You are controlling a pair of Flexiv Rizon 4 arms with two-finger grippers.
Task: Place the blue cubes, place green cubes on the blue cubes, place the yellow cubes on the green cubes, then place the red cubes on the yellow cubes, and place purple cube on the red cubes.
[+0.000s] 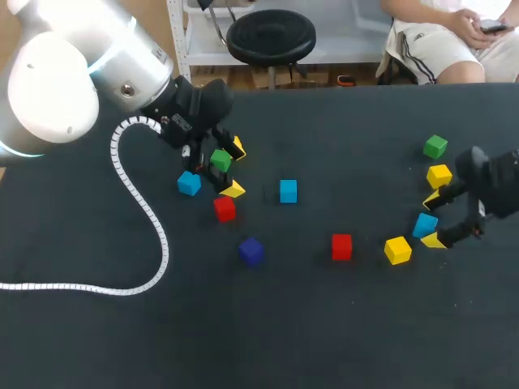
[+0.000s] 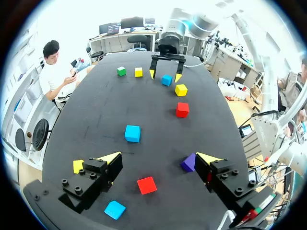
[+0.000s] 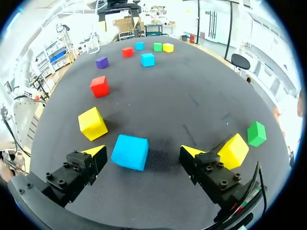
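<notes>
Eleven plain-coloured cubes lie singly on the black table point(image 1: 324, 340), none stacked on another. The left gripper point(image 1: 234, 170) hangs over the table's left half, toward the far edge, jaws released and grasping nothing. In its wrist view a red cube point(image 2: 147, 185) lies under it between the spread fingers, a purple cube point(image 2: 188, 163) just beside one finger and a yellow cube point(image 2: 78, 166) just beside the other. A blue cube point(image 2: 115, 210) lies nearer the wrist, and the head view shows a green cube point(image 1: 220, 160) close by the gripper. Toward the table's middle lie the middle blue cube point(image 1: 288, 191) and the second red cube point(image 1: 341, 246). The right gripper point(image 3: 144, 152) is near the right edge, jaws released, with the right blue cube point(image 3: 130, 152) on the table between its fingers, clear of one finger. The left yellow cube point(image 3: 92, 123) and the right yellow cube point(image 3: 233, 151) flank this gripper, and the far green cube point(image 3: 256, 133) lies just past the latter
</notes>
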